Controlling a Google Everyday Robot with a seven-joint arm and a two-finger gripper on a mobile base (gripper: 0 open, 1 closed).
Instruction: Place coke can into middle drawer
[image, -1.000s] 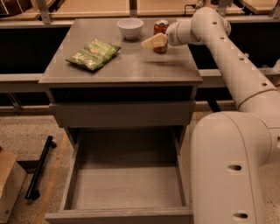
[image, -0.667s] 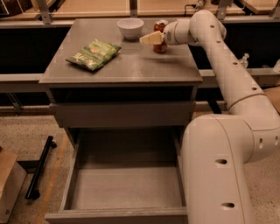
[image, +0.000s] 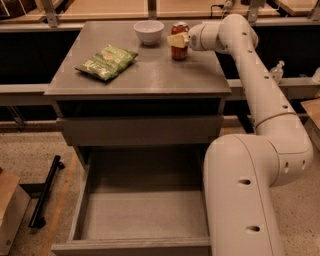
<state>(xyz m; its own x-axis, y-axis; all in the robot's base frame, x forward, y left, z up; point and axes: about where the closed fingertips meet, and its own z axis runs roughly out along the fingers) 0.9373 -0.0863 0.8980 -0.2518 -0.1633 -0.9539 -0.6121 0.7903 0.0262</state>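
Red with a silver top, the coke can (image: 179, 51) stands upright on the grey desk (image: 160, 75), about midway between the far and near edges and toward the right edge. The gripper (image: 176, 40) is at the can's upper half, a pale part of it crossing the front of the can. Whether it is clamped on the can or only set against it cannot be told. The white arm (image: 260, 95) comes in over the right edge of the desk. It drops past the near right corner into a thick white segment that hides the right side of the drawer below.

Just left of the can, along the far edge, sits a white bowl (image: 149, 31), close to the can but apart from it. A green chip bag (image: 107, 62) lies flat toward the left edge, about midway between the far and near edges, well apart from the can.

Under the near edge of the desk, a closed grey drawer front (image: 135, 131) shows flat. Below it the middle drawer (image: 145, 212) is pulled out toward the camera, showing its plain grey floor and low left wall. On the speckled ground left of the desk lie a black bar (image: 45, 192) and a brown box (image: 9, 210).
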